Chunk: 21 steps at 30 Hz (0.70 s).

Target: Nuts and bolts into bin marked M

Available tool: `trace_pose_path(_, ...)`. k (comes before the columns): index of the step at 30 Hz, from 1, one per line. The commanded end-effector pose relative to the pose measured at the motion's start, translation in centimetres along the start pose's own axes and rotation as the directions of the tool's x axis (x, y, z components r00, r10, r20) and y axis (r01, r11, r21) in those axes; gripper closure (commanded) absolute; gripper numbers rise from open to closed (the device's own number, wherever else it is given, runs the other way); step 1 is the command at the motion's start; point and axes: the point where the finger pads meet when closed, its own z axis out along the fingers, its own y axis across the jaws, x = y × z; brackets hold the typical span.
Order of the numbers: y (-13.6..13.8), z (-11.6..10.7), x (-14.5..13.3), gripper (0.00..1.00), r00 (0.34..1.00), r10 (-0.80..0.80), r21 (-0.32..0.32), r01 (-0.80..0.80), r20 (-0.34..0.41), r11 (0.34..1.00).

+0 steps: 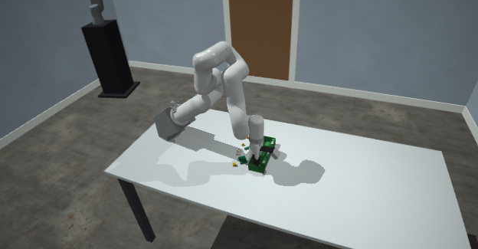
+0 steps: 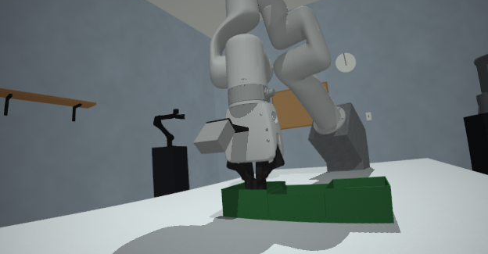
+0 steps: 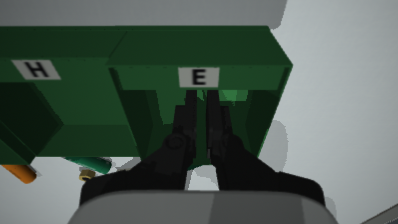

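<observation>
Reaching down into the row of green bins, the black fingers fill the lower middle of the wrist view. They stand almost together, with only a thin slit between them, and nothing is held in that slit. Their tips sit inside the bin marked E (image 3: 240, 55), just below its white label (image 3: 198, 77). A patch of light falls on that bin's floor, just right of the tips.

Left of it in the same view is the bin marked H (image 3: 75, 55). No bin marked M can be read in any view.

At the lower left of the wrist view, on the white bench (image 3: 340, 100) outside the bins, lie a small brass nut (image 3: 87, 174), a green cylinder (image 3: 90, 164) just above it, and an orange cylinder (image 3: 20, 173) at the frame edge.

In the top view the bin row (image 1: 257, 165) sits near the bench's middle, with the white arm (image 1: 237, 94) bent over it. A yellow bit (image 1: 234, 164) and a pale piece (image 1: 239, 152) lie just left of the row.
</observation>
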Motion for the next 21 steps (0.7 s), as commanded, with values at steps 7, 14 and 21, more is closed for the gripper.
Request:
trace_pose_path(7, 0.0, -0.2, 0.1, 0.93, 1.000, 0.000, 0.000, 0.000, -0.003, 1.000)
trace_pose_path(14, 0.0, -1.1, 0.1, 0.93, 1.000, 0.000, 0.000, 0.000, -0.003, 1.000)
trace_pose_path(21, 0.0, -1.8, 0.1, 0.93, 1.000, 0.000, 0.000, 0.000, -0.003, 1.000)
